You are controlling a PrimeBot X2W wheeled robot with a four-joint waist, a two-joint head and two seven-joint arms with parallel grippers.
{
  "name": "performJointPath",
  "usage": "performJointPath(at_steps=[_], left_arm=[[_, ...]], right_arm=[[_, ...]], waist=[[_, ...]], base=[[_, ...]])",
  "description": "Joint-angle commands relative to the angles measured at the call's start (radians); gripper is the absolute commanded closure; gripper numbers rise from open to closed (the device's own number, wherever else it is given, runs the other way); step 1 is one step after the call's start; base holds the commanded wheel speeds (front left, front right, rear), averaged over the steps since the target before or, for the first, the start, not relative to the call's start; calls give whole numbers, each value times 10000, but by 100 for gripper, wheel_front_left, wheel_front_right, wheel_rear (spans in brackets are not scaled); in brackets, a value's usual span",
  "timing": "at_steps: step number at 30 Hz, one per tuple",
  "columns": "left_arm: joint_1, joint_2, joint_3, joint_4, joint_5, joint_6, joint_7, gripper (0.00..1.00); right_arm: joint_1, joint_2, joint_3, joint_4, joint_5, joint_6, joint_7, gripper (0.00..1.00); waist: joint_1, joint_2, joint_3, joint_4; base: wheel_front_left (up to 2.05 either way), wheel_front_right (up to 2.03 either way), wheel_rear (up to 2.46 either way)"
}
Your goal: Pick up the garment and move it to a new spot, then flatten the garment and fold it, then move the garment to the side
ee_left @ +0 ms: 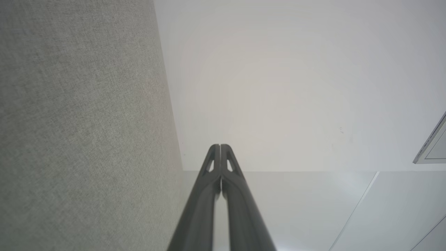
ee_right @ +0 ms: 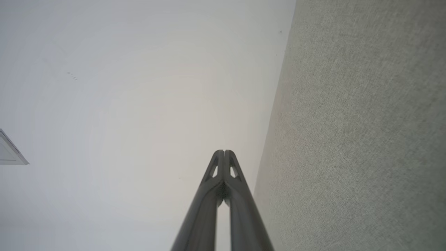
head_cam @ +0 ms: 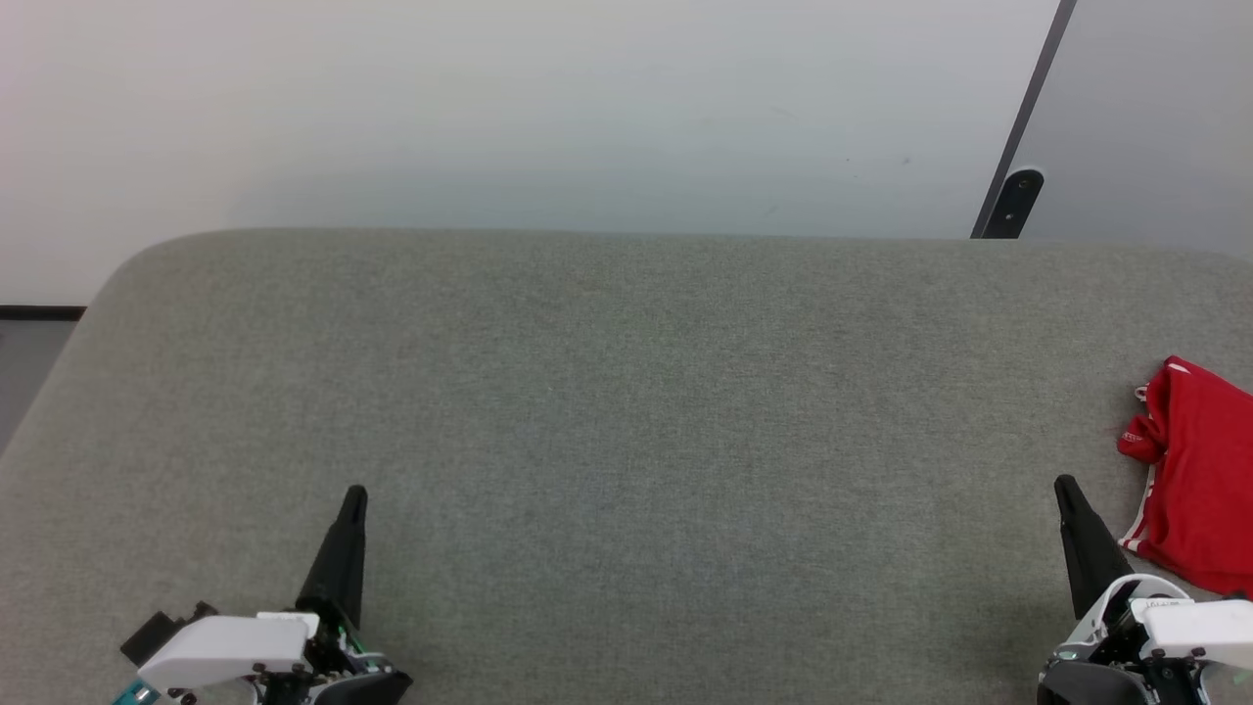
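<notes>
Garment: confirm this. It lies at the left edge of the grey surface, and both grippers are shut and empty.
Not the left edge. The head view shows the garment at the right edge of the grey surface, close beside the right gripper. The rest stands: the right gripper and the left gripper are both shut and empty.

One garment (head_cam: 1199, 470), red with white-striped trim. Two grippers: one left gripper (head_cam: 354, 497), one right gripper (head_cam: 1065, 487), each with two dark fingers (ee_left: 204, 202), four fingers in all. One grey fabric surface (head_cam: 626, 411). One dark slanted post (head_cam: 1018, 176). One grey panel (head_cam: 1155, 117) beside it. One pale wall (head_cam: 489, 108).
</notes>
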Motion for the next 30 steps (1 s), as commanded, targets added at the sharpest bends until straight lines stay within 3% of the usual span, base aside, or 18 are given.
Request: performJointPath(at_steps=[1, 30], left_arm=[[-105, -13, 32, -6, -19, 14, 31, 100], [-102, -10, 21, -7, -27, 14, 25, 100]], right_arm=[[-107, 39, -6, -35, 33, -7, 26, 100], [-86, 38, 0, -30, 35, -7, 24, 100]], waist=[[0, 0, 0, 0], [0, 0, 0, 0]], base=[[0, 0, 0], [0, 0, 0]])
